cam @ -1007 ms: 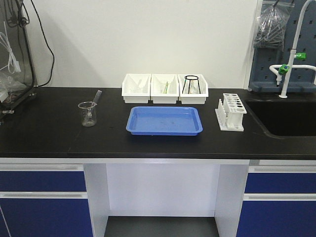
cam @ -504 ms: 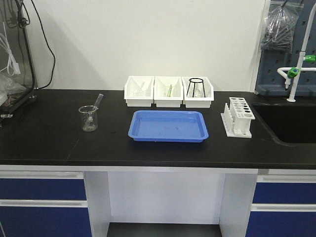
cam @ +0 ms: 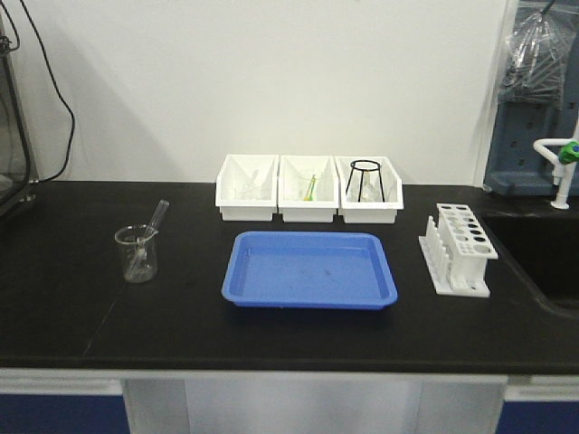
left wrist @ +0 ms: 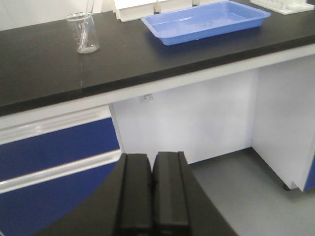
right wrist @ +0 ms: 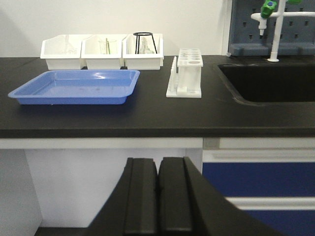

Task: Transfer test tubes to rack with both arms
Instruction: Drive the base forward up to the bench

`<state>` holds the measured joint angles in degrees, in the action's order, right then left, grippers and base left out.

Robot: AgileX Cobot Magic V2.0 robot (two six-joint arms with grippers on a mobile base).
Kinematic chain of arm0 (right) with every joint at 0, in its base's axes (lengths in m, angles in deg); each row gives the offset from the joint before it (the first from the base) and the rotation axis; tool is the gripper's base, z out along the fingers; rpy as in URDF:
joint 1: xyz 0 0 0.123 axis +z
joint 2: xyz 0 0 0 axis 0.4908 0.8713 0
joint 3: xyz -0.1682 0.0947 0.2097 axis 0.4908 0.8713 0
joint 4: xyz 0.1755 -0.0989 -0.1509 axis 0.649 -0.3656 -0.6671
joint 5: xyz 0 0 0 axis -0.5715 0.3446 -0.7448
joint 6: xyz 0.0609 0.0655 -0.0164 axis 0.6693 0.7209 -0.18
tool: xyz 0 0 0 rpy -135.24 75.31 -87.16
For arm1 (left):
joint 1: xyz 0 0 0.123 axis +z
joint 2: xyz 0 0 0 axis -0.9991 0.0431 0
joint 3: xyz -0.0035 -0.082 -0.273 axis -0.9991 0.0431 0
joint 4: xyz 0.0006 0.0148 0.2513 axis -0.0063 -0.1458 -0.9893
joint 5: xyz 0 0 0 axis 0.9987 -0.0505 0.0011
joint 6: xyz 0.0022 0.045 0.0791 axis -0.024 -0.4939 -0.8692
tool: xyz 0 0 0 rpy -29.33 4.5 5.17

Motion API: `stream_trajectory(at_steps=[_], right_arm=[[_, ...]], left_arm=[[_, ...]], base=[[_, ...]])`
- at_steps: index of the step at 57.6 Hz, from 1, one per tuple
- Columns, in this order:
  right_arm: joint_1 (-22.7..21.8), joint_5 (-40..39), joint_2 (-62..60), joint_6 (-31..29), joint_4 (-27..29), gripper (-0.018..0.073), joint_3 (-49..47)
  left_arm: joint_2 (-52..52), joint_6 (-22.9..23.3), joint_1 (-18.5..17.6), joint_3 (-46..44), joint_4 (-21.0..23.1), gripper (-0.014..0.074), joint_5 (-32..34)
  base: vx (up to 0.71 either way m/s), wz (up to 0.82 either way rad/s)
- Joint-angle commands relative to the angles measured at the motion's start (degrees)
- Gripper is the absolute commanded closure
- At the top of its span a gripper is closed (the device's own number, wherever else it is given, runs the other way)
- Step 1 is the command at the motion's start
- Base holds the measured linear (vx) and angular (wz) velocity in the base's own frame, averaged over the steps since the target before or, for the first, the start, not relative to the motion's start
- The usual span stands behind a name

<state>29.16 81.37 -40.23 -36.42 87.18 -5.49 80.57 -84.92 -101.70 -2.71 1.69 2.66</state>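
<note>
- the left claw (left wrist: 152, 164) is closed, its two black fingers pressed flat together with nothing between them; it hangs low in front of the cabinet, below the edge of the black surface (cam: 72, 307).
- the right claw (right wrist: 158, 169) is likewise shut tight and empty, also below the surface edge.
- one slim test tube (cam: 160, 213) leans in the glass beaker (cam: 137, 255) at the left, well apart from the rack (cam: 461, 249) at the right, with the blue tray (cam: 310, 269) between them.
- the rack's holes look empty, so i judge nothing has been transferred yet.
- the white bins (cam: 308, 188) hold small items too unclear to name.
- left to do: reach, grasp, carry across, seat the tube.
</note>
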Motion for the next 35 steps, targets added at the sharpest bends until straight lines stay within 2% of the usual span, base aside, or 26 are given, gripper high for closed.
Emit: stream_trajectory(at_steps=[1,35], right_arm=[[0.0,-4.5,-0.4,-0.1,-0.6,0.0566,0.6],[0.0,-4.5,-0.4,-0.1,-0.6,0.0566,0.6]], left_arm=[[-0.6,0.3,0.0,1.5,0.5,0.0617,4.5],[-0.6,0.3,0.0,1.5,0.5,0.0617,4.5]], base=[[0.40,0.03],[0.40,-0.06]])
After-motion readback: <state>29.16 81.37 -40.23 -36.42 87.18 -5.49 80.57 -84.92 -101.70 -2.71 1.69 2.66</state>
